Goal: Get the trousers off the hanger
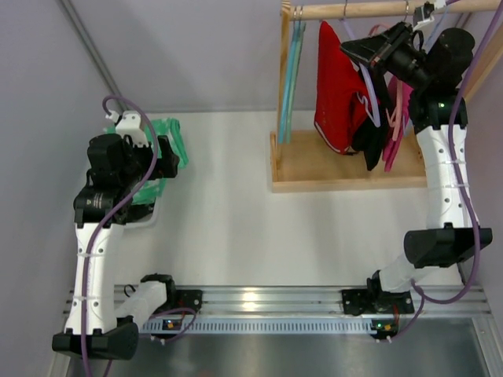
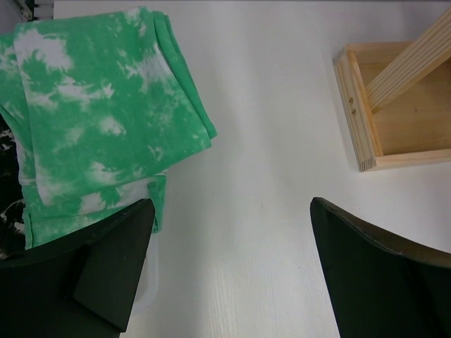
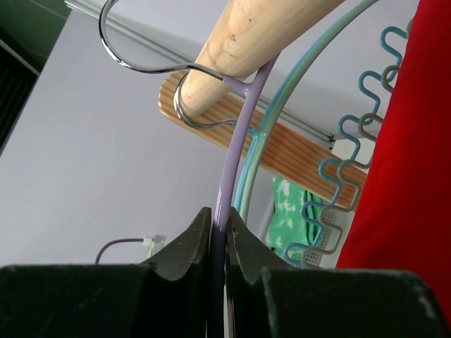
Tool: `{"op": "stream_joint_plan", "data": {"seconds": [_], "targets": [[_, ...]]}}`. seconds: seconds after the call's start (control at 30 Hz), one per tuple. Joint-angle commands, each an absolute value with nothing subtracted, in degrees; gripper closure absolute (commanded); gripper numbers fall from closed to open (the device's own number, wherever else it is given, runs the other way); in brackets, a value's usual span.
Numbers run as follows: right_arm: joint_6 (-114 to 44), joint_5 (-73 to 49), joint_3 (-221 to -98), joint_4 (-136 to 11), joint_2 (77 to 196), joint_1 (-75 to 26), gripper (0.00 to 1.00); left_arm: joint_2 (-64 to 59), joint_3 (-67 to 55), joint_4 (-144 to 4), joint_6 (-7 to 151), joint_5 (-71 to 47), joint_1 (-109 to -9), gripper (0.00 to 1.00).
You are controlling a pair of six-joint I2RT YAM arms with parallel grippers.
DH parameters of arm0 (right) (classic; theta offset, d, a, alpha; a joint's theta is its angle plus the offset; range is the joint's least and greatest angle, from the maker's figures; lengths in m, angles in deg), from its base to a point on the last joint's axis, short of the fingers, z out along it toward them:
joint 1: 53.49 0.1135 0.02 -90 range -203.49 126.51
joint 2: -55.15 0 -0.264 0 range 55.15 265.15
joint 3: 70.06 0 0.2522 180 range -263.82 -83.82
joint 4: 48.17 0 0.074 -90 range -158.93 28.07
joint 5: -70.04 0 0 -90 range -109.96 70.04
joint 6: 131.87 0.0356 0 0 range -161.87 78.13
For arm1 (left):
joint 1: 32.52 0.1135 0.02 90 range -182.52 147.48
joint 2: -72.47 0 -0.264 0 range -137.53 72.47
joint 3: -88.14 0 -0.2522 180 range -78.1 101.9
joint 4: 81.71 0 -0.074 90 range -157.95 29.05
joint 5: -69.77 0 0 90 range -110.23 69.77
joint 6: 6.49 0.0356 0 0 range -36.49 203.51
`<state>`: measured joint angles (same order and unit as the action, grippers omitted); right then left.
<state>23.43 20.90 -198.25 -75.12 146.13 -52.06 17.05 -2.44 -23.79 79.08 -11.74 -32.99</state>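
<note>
A red garment (image 1: 339, 90) hangs from the wooden rod (image 1: 369, 9) of the rack; it also shows in the right wrist view (image 3: 412, 141). My right gripper (image 1: 369, 49) is up by the rod and shut on the arm of a lilac hanger (image 3: 238, 134), just below its wire hook; the gripper (image 3: 219, 224) shows this. Green tie-dye trousers (image 1: 167, 141) lie folded at the table's left. My left gripper (image 2: 232, 211) is open and empty over bare table beside them (image 2: 99, 120).
Teal hangers (image 1: 295, 71) and pink hangers (image 1: 397, 126) hang on the same rod (image 3: 246, 42). The rack's wooden base (image 1: 346, 169) stands at the back right, and its corner shows in the left wrist view (image 2: 366, 120). A white tray (image 1: 143, 216) lies under the green trousers.
</note>
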Motion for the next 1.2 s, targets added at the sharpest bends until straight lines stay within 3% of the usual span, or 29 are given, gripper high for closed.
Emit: {"op": "stream_joint_plan", "data": {"seconds": [0.0,0.37,0.57,0.97,1.17], "targets": [[28.5,20.2,-199.5,-55.8,139.4,-52.9,1.00,17.3,-0.3,-29.6,77.9,-11.1,-32.9,0.01],[33.3,23.7,-182.6,-51.3,128.0,-52.9,1.00,17.8,-2.0,-40.5,78.3,-9.2,-33.0,0.02],[32.6,24.9,-173.5,-50.1,121.6,-52.9,1.00,17.5,-1.6,-45.3,81.7,-1.0,-33.0,0.02],[23.4,21.1,-152.0,-61.8,99.6,-52.9,1.00,23.6,-8.3,-49.4,87.6,11.3,-33.0,0.01],[22.6,16.9,-147.7,-66.1,91.7,-52.9,1.00,24.3,-12.4,-49.5,92.4,15.5,-34.8,0.01]]}}
